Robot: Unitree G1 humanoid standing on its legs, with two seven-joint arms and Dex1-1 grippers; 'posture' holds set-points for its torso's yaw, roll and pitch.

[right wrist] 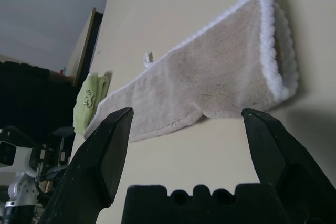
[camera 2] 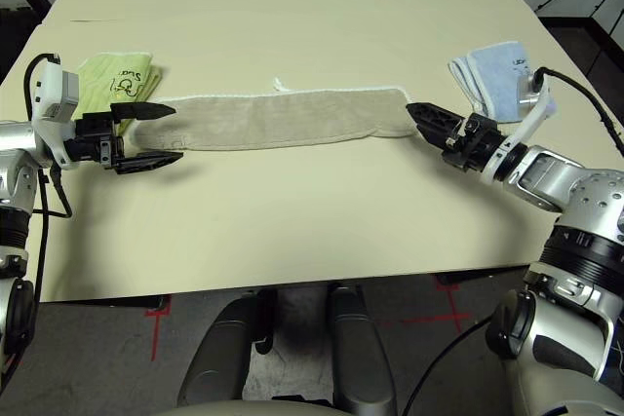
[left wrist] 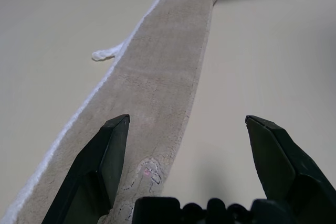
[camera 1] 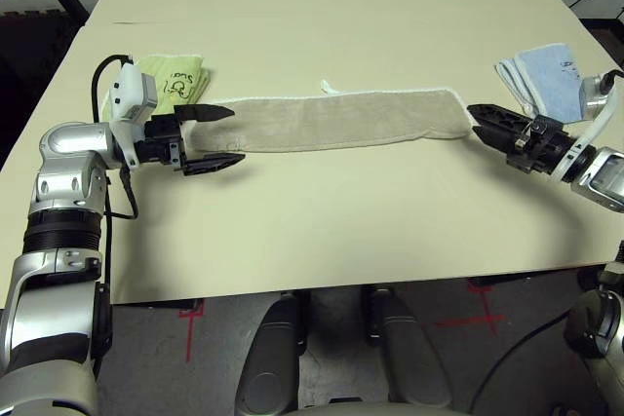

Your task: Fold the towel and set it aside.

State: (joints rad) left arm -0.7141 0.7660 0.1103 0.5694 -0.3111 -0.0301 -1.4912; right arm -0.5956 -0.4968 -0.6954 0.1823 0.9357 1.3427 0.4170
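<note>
The cream counter (camera 1: pixel 322 231) is spanned crosswise by the beige towel (camera 1: pixel 341 121), laid flat as a long narrow folded strip. A lime-green folded cloth (camera 1: pixel 175 78) is seen beyond its left end, a light blue one (camera 1: pixel 546 75) beyond its right. The left tool (camera 1: pixel 210 138) is held apart astride the left end, nothing gripped. The right tool (right wrist: pixel 184 145) is held apart just off the right end.

Head eyes look down at the towel (camera 1: pixel 331 121); wrist cameras sight along it, perhaps closely.
</note>
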